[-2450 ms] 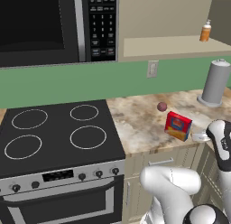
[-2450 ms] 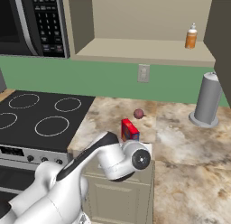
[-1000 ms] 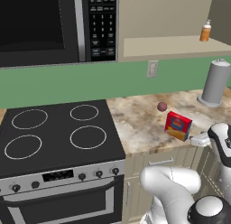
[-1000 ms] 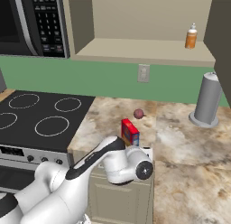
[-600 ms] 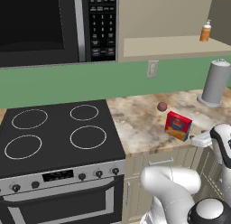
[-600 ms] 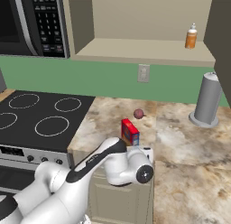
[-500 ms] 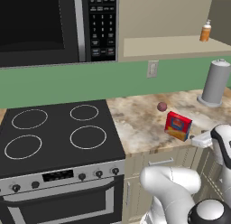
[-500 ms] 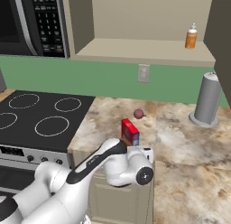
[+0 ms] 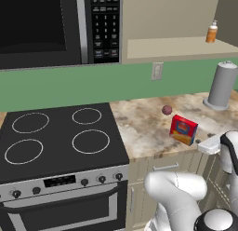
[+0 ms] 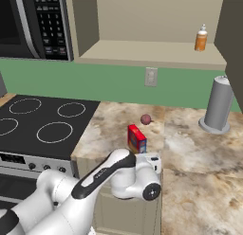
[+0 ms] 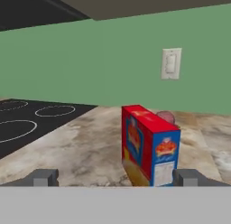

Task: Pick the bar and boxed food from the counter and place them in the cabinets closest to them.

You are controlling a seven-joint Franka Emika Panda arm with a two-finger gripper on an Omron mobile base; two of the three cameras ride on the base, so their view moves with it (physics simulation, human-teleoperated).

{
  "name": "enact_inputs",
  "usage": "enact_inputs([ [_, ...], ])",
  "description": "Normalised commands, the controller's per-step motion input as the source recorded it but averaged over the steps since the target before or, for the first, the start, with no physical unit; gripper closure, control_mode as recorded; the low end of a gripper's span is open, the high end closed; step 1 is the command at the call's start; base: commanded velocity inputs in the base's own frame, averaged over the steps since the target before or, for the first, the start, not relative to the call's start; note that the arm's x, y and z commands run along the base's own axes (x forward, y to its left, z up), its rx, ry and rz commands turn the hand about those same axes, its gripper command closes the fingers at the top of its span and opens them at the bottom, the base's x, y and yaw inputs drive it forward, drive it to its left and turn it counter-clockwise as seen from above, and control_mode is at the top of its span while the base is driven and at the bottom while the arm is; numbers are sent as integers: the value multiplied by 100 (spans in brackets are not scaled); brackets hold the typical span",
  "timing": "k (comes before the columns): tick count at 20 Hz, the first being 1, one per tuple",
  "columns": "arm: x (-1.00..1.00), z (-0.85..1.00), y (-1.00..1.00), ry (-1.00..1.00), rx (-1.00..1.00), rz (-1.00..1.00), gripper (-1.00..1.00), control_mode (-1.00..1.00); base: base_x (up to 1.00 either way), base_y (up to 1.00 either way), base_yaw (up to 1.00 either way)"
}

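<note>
The boxed food [image 11: 149, 144], a red carton with a blue and yellow label, stands upright on the marbled counter [image 11: 76, 151] near its front edge. It also shows as the carton [image 9: 183, 129] in the left base view and the carton [image 10: 136, 139] in the right base view. My gripper [image 11: 116, 178] is open, its fingertips [image 11: 43, 177] spread wide. It is level with the counter, just in front of the carton and not touching it. The open wall cabinet [image 10: 142, 49] hangs above the counter.
A dark-red ball [image 10: 145, 119] lies just behind the carton. A grey cylinder [image 10: 218, 105] stands at the right of the counter and an orange bottle [image 10: 201, 38] on the cabinet shelf. The black stovetop [image 10: 42, 120] and microwave [image 10: 33, 21] are to the left.
My arm has dropped lower and brought the hand down to counter height in front of the carton. The carton and ball have not moved.
</note>
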Motion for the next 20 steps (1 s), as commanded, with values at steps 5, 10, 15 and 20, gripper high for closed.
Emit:
enact_inputs([
  [5, 0, 4, 0, -9, 0, 0, -100, -100, 0, 0, 0],
  [10, 0, 1, 0, -6, 0, 0, -100, -100, 0, 0, 0],
  [15, 0, 0, 0, 0, 0, 0, -100, -100, 0, 0, 0],
  [20, 9, 0, -14, 0, 1, 0, -100, -100, 0, 0, 0],
])
